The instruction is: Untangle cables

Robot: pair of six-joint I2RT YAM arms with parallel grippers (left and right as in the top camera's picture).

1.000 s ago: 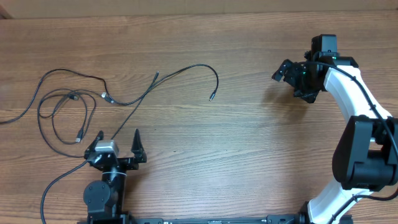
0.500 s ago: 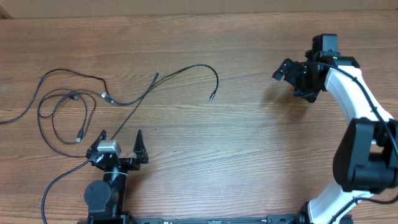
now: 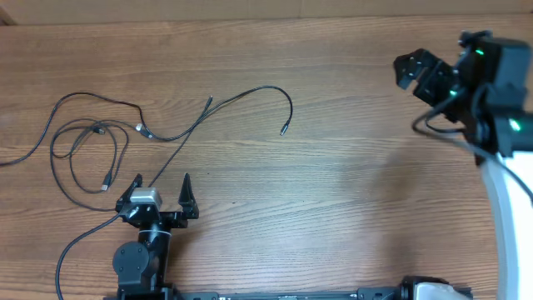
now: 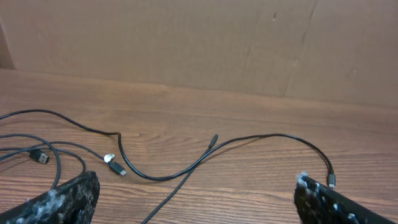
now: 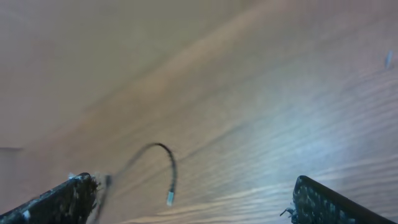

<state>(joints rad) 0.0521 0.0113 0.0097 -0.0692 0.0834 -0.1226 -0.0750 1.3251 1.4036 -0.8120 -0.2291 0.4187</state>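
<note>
Several thin black cables (image 3: 83, 127) lie looped over one another on the left of the wooden table (image 3: 333, 208). One cable (image 3: 266, 89) arcs right and ends in a small plug (image 3: 283, 129). Another runs straight from its tip (image 3: 208, 102) down under my left gripper (image 3: 159, 188), which is open and raised above the table near the front edge. In the left wrist view that cable (image 4: 180, 185) crosses between the spread fingers (image 4: 62, 199), untouched. My right gripper (image 3: 419, 73) hangs open high at the far right, away from the cables. Its blurred wrist view shows the arcing cable's plug (image 5: 169, 199).
A brown cardboard wall (image 4: 186, 43) stands along the table's far edge. One cable end trails off the left edge (image 3: 12, 160). The right arm's white links (image 3: 508, 192) run down the right side.
My right arm has swung right and risen toward the overhead camera, its gripper still open. The left arm and the cables have not moved.
</note>
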